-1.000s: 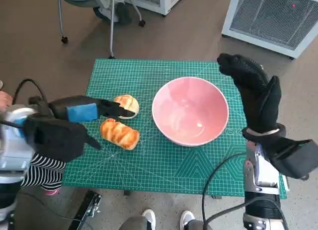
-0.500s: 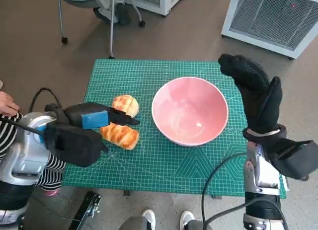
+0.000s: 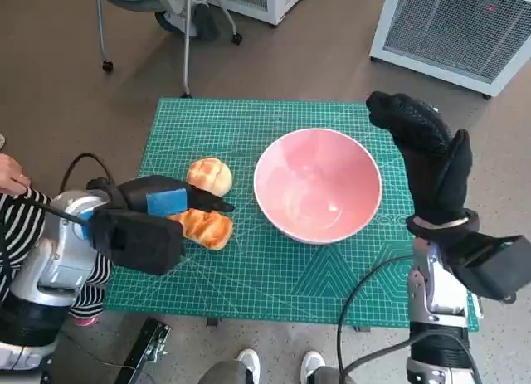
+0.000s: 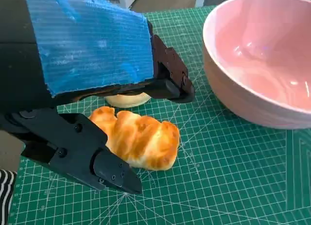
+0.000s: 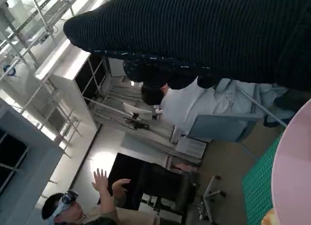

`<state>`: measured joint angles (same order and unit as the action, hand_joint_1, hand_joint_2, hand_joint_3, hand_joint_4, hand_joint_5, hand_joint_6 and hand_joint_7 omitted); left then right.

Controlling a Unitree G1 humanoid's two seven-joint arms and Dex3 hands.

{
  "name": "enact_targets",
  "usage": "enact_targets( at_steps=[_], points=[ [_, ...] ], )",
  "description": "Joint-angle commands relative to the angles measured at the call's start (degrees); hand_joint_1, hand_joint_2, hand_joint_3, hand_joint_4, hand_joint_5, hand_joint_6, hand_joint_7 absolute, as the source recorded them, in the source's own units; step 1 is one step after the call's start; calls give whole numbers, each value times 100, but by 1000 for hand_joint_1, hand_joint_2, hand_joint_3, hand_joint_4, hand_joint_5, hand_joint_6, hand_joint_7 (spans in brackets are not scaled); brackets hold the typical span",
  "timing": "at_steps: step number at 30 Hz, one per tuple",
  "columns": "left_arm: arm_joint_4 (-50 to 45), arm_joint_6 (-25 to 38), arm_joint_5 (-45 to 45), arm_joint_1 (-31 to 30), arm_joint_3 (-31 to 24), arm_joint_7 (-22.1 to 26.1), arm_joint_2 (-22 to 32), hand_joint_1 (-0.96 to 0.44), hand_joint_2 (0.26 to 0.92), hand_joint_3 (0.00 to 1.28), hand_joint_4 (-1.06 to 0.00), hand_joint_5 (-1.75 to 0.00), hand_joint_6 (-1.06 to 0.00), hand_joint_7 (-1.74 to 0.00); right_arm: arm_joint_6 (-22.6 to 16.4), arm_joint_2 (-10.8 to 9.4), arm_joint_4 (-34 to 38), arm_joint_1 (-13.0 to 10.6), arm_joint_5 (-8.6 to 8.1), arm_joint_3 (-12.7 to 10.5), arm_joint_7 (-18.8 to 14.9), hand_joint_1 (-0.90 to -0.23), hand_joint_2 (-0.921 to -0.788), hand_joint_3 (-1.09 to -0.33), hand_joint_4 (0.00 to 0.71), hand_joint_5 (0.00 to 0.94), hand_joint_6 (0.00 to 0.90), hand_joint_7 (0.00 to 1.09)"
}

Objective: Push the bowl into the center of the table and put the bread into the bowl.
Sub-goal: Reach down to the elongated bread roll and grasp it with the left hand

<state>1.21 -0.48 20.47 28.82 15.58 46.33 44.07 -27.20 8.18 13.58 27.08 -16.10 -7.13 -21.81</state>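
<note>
Head view had the green gridded surface [image 3: 274, 272] filling the middle, and on it sat the pink bowl [image 3: 318, 185], close to the middle of the mat and a touch toward the right hand's side. Big, round, tilted wall, nothing in it. That right hand [image 3: 425, 156], gloved in black knit, stood raised just beside the bowl's far-right rim, fingers stretched out flat and apart, holding nothing; whether it touched the rim could not be told.

Over to the left hand [image 3: 162, 203], blue tape across its back, low over the surface on the bowl's other side. Left wrist view showed it well: fingers spread wide, one black finger [image 4: 167, 81] above and another [image 4: 80, 154] below, with the braided bread [image 4: 136, 140] lying on the mat between them. Nothing gripped, and the bread looked just clear of the lower finger, though contact could not be ruled out. Beyond the upper finger, a round bun [image 4: 127, 98] peeked out, mostly hidden; from the head camera it lay just beyond the hand, beside the braided bread and near the bowl.

Right wrist view gave the glove as a dark band, a slice of pink rim, and a person with a raised hand [image 5: 99, 179] in the background.
</note>
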Motion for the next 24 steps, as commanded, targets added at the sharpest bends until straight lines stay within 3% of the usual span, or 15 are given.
enact_targets(
  at_steps=[1, 9, 13, 14, 16, 18, 23, 24],
  points=[
    [104, -65, 217, -4, 123, -121, -96, -90, 754, 1, -416, -15, -524, -18, 75, -10, 30, -131, -23, -32, 14, -691, -921, -683, 173, 4, 131, 347],
    [235, -76, 503, -19, 218, -306, -208, -52, 756, 1, -511, -48, -610, -57, 87, -15, 5, -149, -33, -33, 5, -691, -921, -684, 173, 3, 131, 351],
    [403, -171, 621, -26, 260, -461, -279, 2, 764, 4, -697, -140, -678, -94, 90, -17, 14, -150, -48, -37, -5, -691, -921, -683, 174, 3, 130, 352],
    [437, -193, 641, -28, 269, -494, -290, 10, 766, 4, -714, -205, -687, -104, 91, -18, 15, -151, -49, -37, -5, -691, -921, -683, 174, 3, 130, 353],
    [547, -269, 698, -31, 298, -595, -321, 40, 780, 4, -681, -627, -701, -195, 97, -24, 2, -158, -49, -33, -3, -692, -921, -683, 174, 3, 130, 353],
    [702, -375, 781, -16, 342, -720, -359, 205, 849, 11, -710, -890, -656, -373, 107, -27, -12, -161, -50, -30, 2, -691, -921, -683, 174, 3, 129, 354],
    [1020, -601, 973, 39, 441, -969, -406, 349, 908, 23, -730, -1125, -600, -710, 142, -29, -70, -174, -60, -27, 7, -692, -921, -682, 174, 3, 129, 356],
    [1075, -643, 1021, 47, 460, -1016, -409, 224, 913, 31, -742, -1137, -601, -854, 147, -30, -79, -176, -63, -26, 4, -692, -921, -682, 174, 3, 129, 356]
  ],
)
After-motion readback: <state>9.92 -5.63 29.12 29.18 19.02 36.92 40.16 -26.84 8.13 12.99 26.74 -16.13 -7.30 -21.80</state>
